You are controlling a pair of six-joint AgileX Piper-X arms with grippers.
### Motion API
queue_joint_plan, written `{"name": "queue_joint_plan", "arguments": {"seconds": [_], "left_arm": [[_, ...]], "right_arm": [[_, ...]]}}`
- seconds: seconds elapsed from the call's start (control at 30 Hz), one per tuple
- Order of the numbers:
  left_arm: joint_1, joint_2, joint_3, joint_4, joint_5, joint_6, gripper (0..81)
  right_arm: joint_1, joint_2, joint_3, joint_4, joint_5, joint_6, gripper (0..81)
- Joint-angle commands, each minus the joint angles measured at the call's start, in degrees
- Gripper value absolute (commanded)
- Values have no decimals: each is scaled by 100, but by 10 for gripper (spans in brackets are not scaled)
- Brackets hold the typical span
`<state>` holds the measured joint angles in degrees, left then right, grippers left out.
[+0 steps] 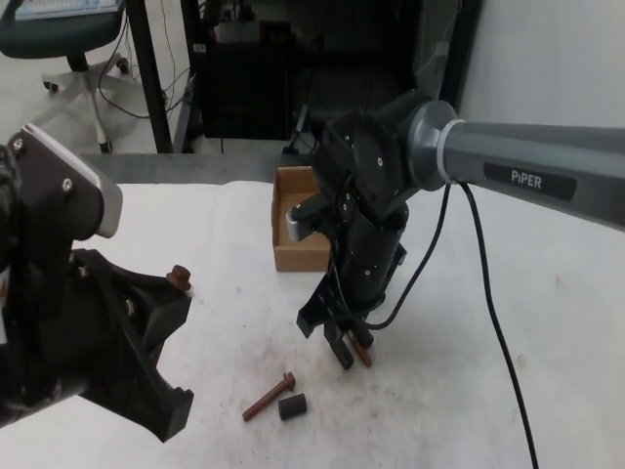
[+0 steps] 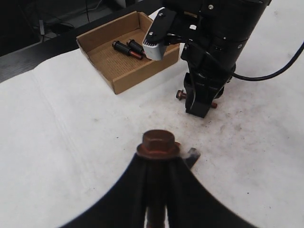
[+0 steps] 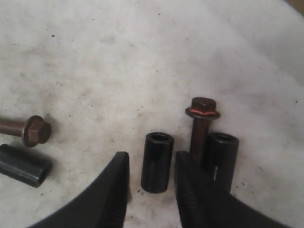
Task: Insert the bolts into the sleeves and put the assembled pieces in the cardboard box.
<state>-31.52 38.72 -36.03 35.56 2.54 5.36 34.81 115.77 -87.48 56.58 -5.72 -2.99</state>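
My left gripper [image 2: 156,166] is shut on a rusty bolt [image 2: 156,144], head up, held above the white bench at the near left [image 1: 179,277]. My right gripper [image 3: 151,159] points down at the bench in front of the cardboard box [image 1: 293,256]. It is open, with its fingers on either side of a black sleeve [image 3: 157,162] that lies on the cloth. Just beside that sleeve lie another bolt [image 3: 201,121] and a second sleeve [image 3: 221,156]. A further bolt [image 1: 269,396] and sleeve [image 1: 292,406] lie nearer the front. Two assembled pieces [image 2: 128,47] rest inside the box [image 2: 126,78].
The bench is covered with a white, slightly smudged cloth [image 1: 469,371]. A black cable [image 1: 493,322] trails from the right arm across the cloth to the front right. Past the far edge stand a dark rack and an office chair [image 1: 68,39].
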Motion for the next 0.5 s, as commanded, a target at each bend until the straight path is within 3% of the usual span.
{"name": "queue_joint_plan", "arguments": {"seconds": [0.0, 0.47], "left_arm": [[3, -44, -9, -25, -56, 27, 4], [3, -44, -9, -25, -56, 27, 4]], "right_arm": [[-4, 0, -6, 34, 24, -93, 318], [-4, 192, 194, 8, 24, -130, 318]]}}
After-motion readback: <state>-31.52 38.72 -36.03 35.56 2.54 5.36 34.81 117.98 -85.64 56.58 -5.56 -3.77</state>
